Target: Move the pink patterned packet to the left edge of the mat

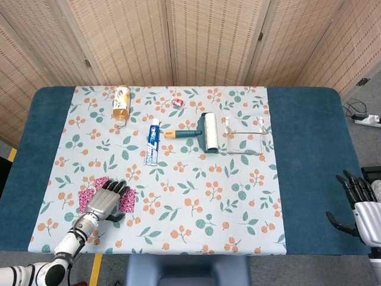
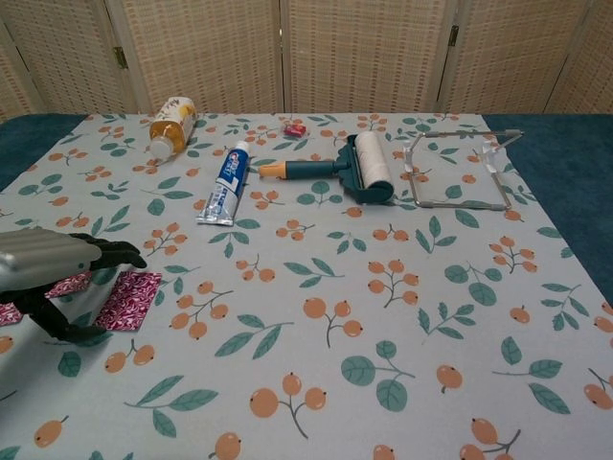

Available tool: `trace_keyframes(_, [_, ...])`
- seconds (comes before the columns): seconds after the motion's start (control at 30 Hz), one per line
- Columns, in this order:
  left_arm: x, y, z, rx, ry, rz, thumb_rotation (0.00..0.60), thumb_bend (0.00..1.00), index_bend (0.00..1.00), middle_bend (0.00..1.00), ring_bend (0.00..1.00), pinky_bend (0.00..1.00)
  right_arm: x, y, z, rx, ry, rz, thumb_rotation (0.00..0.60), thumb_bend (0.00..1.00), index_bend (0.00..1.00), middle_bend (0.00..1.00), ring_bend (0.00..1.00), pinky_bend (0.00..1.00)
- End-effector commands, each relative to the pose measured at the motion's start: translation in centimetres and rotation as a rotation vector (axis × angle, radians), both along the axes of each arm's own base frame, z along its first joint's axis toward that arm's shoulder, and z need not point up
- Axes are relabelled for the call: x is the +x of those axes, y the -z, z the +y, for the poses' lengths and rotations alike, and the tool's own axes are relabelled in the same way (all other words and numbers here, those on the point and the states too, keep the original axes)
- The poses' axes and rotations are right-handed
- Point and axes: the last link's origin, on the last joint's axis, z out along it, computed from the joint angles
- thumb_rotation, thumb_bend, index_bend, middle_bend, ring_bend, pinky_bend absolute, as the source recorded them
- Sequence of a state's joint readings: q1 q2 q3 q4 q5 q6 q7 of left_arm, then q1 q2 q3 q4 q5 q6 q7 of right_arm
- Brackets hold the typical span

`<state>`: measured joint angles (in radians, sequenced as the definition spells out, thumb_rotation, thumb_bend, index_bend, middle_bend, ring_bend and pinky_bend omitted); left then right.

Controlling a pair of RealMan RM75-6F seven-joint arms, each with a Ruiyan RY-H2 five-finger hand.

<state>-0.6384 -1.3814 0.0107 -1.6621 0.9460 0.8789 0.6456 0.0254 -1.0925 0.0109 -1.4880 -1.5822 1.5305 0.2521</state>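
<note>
Three pink patterned packets lie near the front left of the floral mat (image 1: 238, 202). The rightmost packet (image 1: 130, 204) (image 2: 129, 299) shows most fully. A second packet (image 1: 99, 180) (image 2: 69, 285) and a third packet (image 1: 84, 196) (image 2: 8, 313) peek out from under my left hand (image 1: 107, 200) (image 2: 53, 264). That hand is spread over them with its fingers (image 2: 110, 252) apart and nothing held; whether it touches them I cannot tell. My right hand (image 1: 362, 208) stays open off the mat at the table's right front edge.
Further back on the mat lie a bottle (image 1: 121, 102), a toothpaste tube (image 1: 153, 141), a lint roller (image 1: 202, 132), a wire rack (image 1: 244, 137) and a small red item (image 1: 178, 102). Blue tablecloth (image 1: 36, 149) borders the mat on both sides.
</note>
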Motion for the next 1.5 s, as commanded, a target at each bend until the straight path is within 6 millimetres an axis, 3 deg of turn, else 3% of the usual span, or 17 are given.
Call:
trace_keyframes(0.03, [0.2, 0.3, 0.0, -0.004, 0.001, 0.003, 0.415, 0.37, 0.08, 0.00, 0.00, 0.00, 0.0, 0.0, 0.0, 0.000, 0.000, 0.000, 0.535, 0.34, 0.00, 0.00, 0.00, 0.00])
trace_keyframes(0.17, [0.2, 0.6, 0.0, 0.007, 0.011, 0.019, 0.423, 0.37, 0.08, 0.00, 0.00, 0.00, 0.0, -0.1, 0.0, -0.002, 0.001, -0.001, 0.534, 0.34, 0.00, 0.00, 0.00, 0.00])
trace_keyframes(0.4, [0.0, 0.9, 0.1, 0.016, 0.003, 0.017, 0.489, 0.37, 0.11, 0.00, 0.00, 0.00, -0.1, 0.0, 0.0, 0.000, 0.003, -0.001, 0.534, 0.34, 0.00, 0.00, 0.00, 0.00])
trace_keyframes(0.97, [0.1, 1.1, 0.2, 0.057, 0.018, -0.030, 0.518, 0.37, 0.22, 0.00, 0.00, 0.00, -0.1, -0.1, 0.0, -0.001, 0.006, 0.000, 0.534, 0.34, 0.00, 0.00, 0.00, 0.00])
trace_keyframes(1.27, [-0.2, -2.0, 0.1, 0.130, 0.003, -0.062, 0.522, 0.37, 0.21, 0.00, 0.00, 0.00, -0.1, -0.2, 0.0, -0.005, 0.004, 0.002, 0.536, 0.34, 0.00, 0.00, 0.00, 0.00])
trace_keyframes(1.5, [-3.0, -5.1, -0.6, 0.197, -0.052, -0.032, 0.520, 0.37, 0.20, 0.00, 0.00, 0.00, -0.1, -0.2, -0.2, -0.003, 0.000, 0.002, 0.537, 0.34, 0.00, 0.00, 0.00, 0.00])
